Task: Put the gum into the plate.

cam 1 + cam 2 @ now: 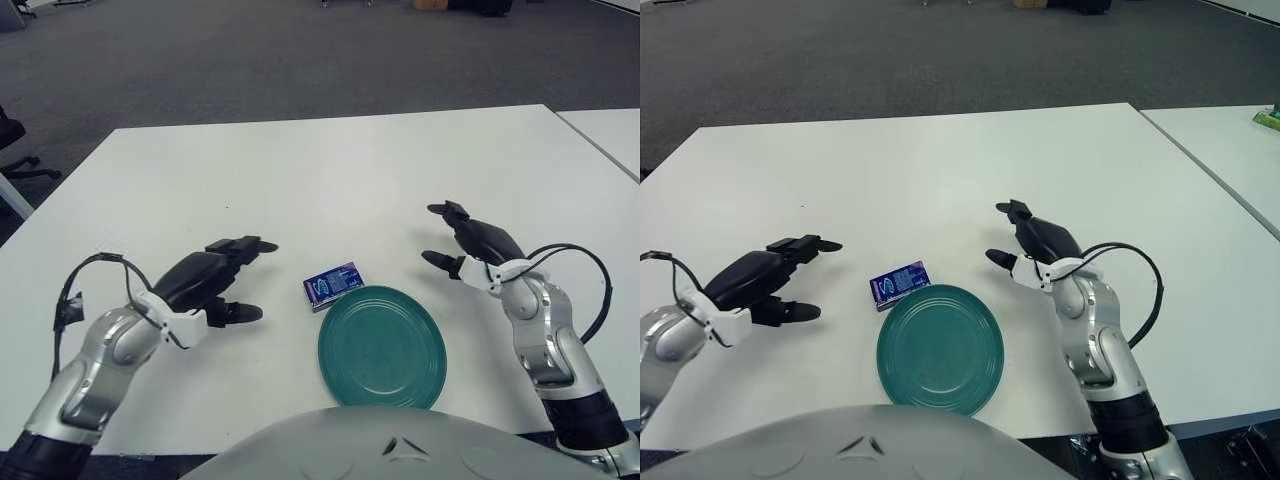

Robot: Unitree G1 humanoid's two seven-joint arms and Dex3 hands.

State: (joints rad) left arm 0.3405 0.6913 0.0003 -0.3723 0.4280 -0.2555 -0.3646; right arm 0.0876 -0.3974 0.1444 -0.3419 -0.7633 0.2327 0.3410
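A small blue gum pack (332, 285) lies flat on the white table, touching the far-left rim of the teal plate (381, 347). The plate holds nothing. My left hand (236, 280) shows to the left of the gum, a short gap away, fingers stretched out and holding nothing. Off to the right of the plate my right hand (445, 234) is also open, fingers spread and pointing left, with nothing in it.
The white table (330, 170) stretches far behind the gum. A second white table (610, 130) stands at the right, separated by a narrow gap. Grey carpet lies beyond, and a chair base (20, 165) shows at the far left.
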